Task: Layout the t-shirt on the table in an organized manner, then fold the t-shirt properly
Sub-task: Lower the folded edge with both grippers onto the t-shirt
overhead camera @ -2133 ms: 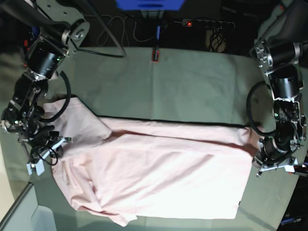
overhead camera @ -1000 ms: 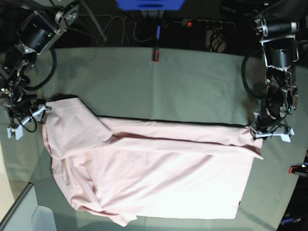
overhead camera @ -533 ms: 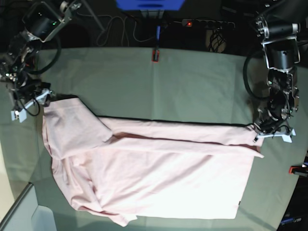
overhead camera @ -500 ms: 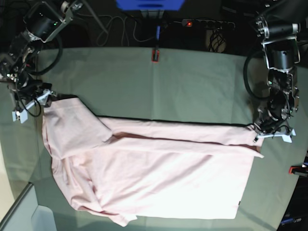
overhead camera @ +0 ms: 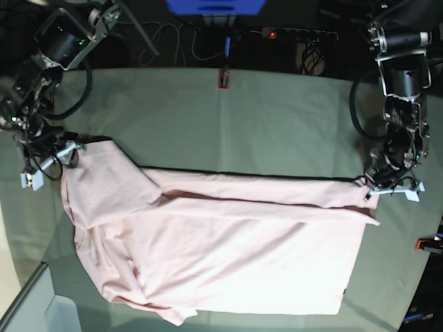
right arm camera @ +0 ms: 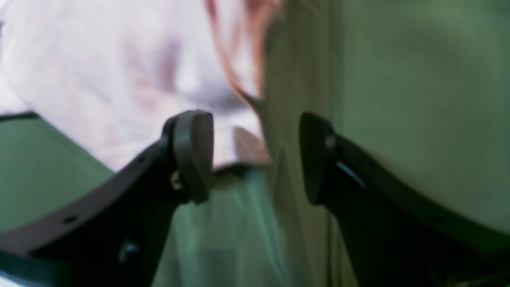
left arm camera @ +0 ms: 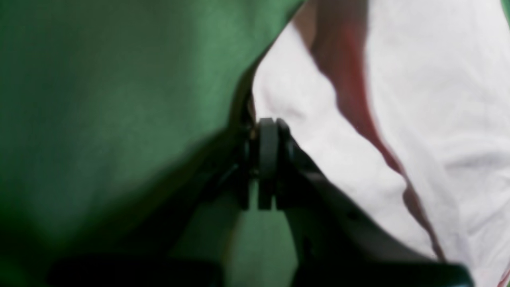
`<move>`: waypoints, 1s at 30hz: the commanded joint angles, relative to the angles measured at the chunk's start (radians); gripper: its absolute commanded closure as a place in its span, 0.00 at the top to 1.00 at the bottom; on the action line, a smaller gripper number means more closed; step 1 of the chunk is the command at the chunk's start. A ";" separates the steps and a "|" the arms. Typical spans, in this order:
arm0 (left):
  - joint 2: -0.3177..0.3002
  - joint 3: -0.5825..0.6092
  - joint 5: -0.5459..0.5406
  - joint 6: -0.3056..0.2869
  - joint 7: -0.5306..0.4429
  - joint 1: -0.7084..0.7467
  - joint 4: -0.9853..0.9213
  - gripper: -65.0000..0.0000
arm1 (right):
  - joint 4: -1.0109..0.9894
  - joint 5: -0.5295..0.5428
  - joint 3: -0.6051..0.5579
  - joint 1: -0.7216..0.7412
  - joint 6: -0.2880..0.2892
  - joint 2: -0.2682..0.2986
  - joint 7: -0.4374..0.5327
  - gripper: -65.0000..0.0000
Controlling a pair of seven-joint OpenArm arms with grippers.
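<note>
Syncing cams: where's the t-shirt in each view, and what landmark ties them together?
Base: the t-shirt spans the table's lower half, between both arms.
Left wrist: upper right, its edge at the shut left gripper, apparently pinched.
Right wrist: upper left, its corner just beyond the open right gripper.
Shared landmark: the shirt's edge against the green table cloth.

Left tool clamped tight, arm reaching down; right tool spread wide, low.
</note>
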 commanded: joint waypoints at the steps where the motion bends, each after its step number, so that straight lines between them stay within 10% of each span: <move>1: -0.020 -0.004 -0.006 -0.009 -0.012 -0.021 0.013 0.00 | 0.014 0.017 -0.007 0.013 0.007 0.010 0.016 0.52; 12: -0.020 -0.005 -0.006 -0.009 -0.012 -0.020 0.013 0.00 | 0.013 0.017 -0.033 0.010 0.007 -0.003 0.016 0.35; 17: -0.020 -0.005 -0.006 -0.009 -0.012 -0.020 0.013 0.00 | 0.000 0.017 -0.033 -0.005 0.007 -0.003 0.010 0.01; 30: -0.020 -0.005 -0.006 -0.009 -0.012 -0.020 0.019 0.00 | 0.257 0.017 -0.042 0.004 0.007 -0.040 -0.047 0.00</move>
